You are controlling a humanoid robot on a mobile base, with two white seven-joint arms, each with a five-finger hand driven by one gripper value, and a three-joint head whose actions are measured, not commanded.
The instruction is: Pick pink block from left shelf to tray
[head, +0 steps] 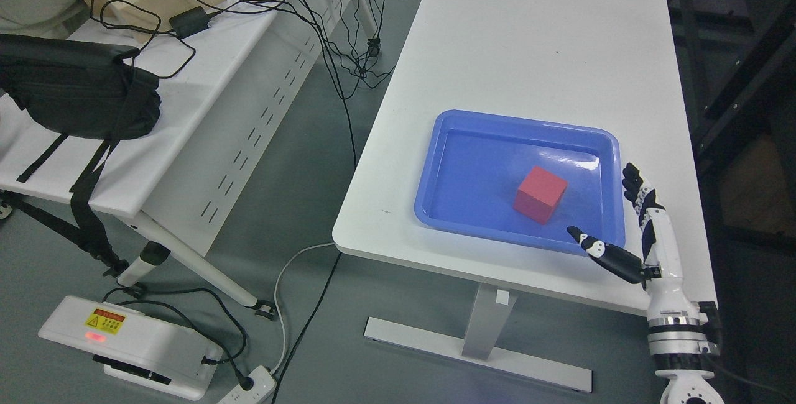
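Head view: the block, more red than pink here, rests inside the blue tray near the desk's front edge, so delivery looks complete. The right hand, fingers spread and holding nothing, hovers at the tray's right front corner. Cables trail from a neighbouring table over grey floor.

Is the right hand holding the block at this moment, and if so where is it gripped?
Nothing is held. The right hand is open at the blue tray's right rim, and the block sits free inside the tray.
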